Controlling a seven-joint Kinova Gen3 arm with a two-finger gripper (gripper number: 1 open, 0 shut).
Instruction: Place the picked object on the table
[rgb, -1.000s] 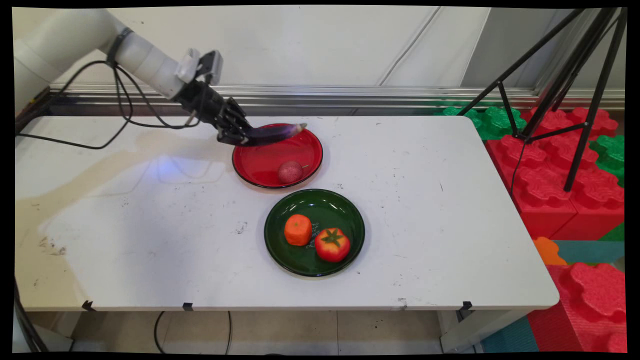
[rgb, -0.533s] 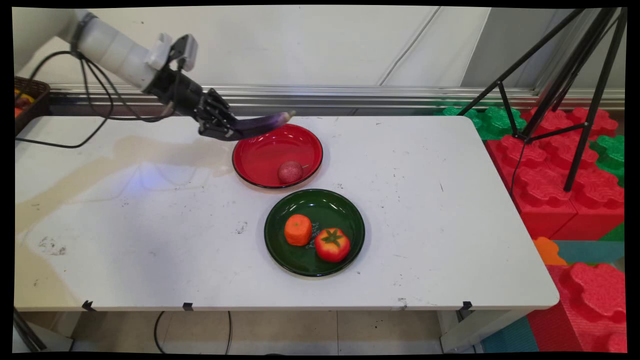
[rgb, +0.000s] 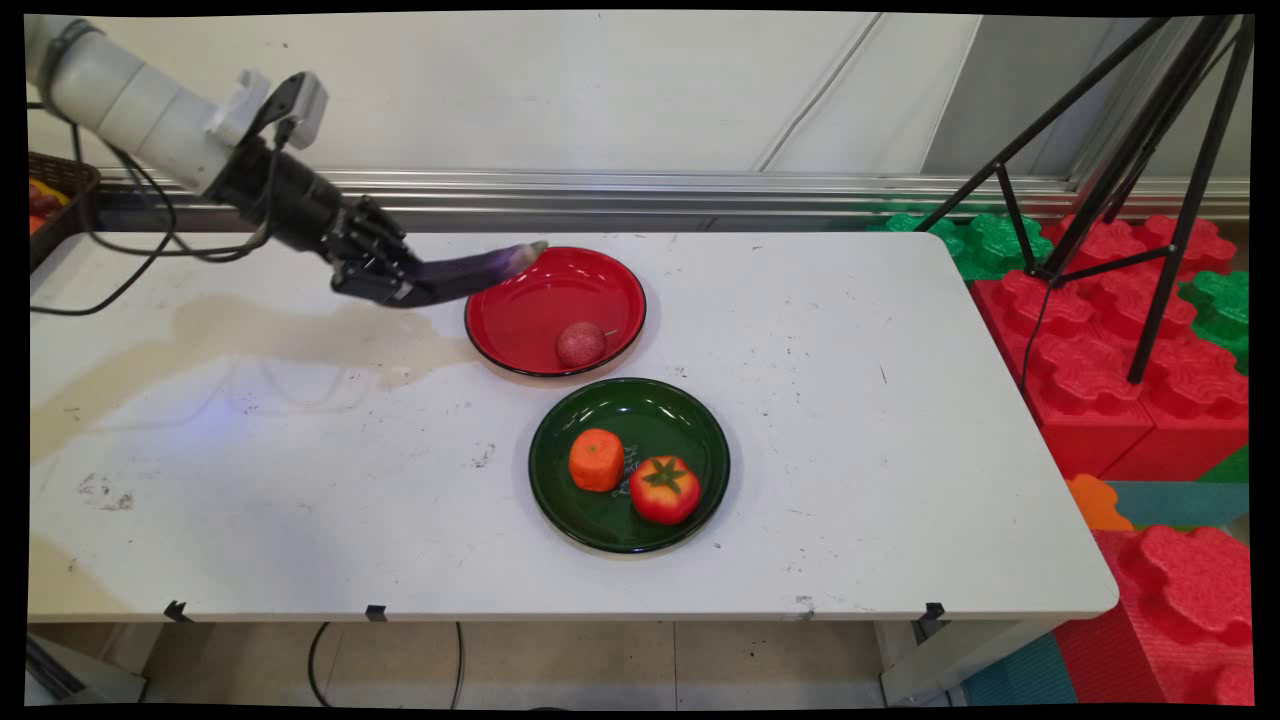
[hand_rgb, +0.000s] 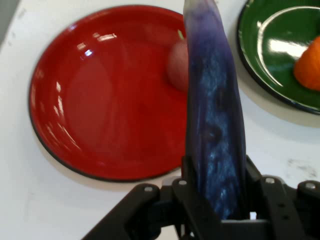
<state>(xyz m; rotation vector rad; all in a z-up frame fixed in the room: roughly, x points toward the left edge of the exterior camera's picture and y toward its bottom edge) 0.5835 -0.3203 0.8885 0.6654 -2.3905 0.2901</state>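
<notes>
My gripper (rgb: 400, 288) is shut on a long purple eggplant (rgb: 478, 270), held above the table just left of the red plate (rgb: 520, 330). The eggplant points right, its tip over the plate's far left rim. In the hand view the eggplant (hand_rgb: 216, 115) rises between my fingers (hand_rgb: 189, 175), with the red plate (hand_rgb: 90, 100) to its left. A small dark-red round fruit (rgb: 581, 343) lies in the red plate, partly hidden by the eggplant in the hand view (hand_rgb: 176, 65).
A green plate (rgb: 690, 420) nearer the front holds an orange fruit (rgb: 596, 459) and a red tomato (rgb: 665, 489). A basket (rgb: 55, 195) sits at the far left edge. A black tripod (rgb: 1130, 180) and red and green foam blocks (rgb: 1130, 330) stand right of the table.
The arm has drawn back to the left with the eggplant, which now hangs a little higher. Its tip has gone from the plate's far right rim to the far left rim.
</notes>
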